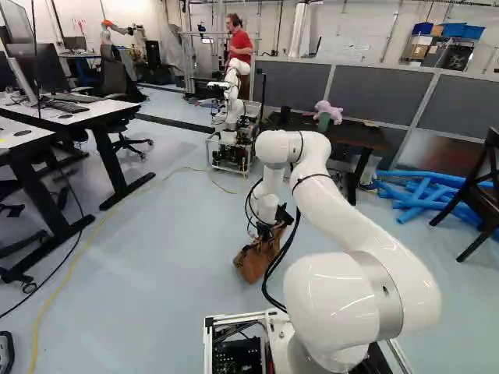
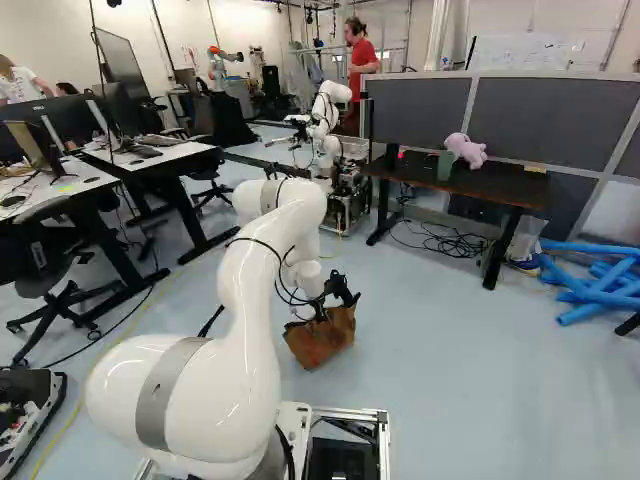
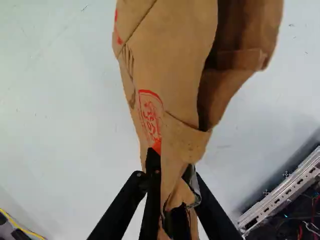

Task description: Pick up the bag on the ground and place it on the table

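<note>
Bag [image 2: 318, 345] in hand [image 2: 331, 305], well apart from table edge [image 2: 450, 189]

Paper bag [image 3: 170, 65]: one end past wrist view's edge, inside partly hidden by folds | dark chair [image 1: 479, 192]: cut off, left base view | blue tubes [image 2: 592, 300]: cut off, right base view | whiteboard [image 2: 520, 53] marks: too small
</note>
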Robot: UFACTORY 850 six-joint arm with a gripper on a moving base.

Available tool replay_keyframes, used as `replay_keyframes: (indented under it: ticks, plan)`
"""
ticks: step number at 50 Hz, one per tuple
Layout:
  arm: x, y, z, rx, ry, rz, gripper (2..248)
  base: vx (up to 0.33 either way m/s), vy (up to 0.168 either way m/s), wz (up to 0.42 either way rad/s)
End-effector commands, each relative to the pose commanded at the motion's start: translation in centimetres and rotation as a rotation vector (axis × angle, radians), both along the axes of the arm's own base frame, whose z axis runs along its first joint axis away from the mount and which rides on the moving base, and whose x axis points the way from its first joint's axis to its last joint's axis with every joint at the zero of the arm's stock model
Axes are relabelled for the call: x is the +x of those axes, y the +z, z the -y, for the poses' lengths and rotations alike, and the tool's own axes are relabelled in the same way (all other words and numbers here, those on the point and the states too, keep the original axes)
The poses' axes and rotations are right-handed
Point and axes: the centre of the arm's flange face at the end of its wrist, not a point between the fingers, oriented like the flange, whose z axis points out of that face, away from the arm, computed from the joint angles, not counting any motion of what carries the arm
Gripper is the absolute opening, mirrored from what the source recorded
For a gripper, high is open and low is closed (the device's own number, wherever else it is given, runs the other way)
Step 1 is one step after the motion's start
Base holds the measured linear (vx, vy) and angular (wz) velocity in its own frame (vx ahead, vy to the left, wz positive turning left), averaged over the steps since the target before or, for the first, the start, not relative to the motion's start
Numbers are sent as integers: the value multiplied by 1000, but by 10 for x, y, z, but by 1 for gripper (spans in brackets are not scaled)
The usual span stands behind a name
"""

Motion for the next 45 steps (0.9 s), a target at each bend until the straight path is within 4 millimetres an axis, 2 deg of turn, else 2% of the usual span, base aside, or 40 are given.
replay_keyframes:
  ticks: [45]
  plan:
    - [-21, 68, 0, 0, 8, -2, 21, 0, 0, 0]
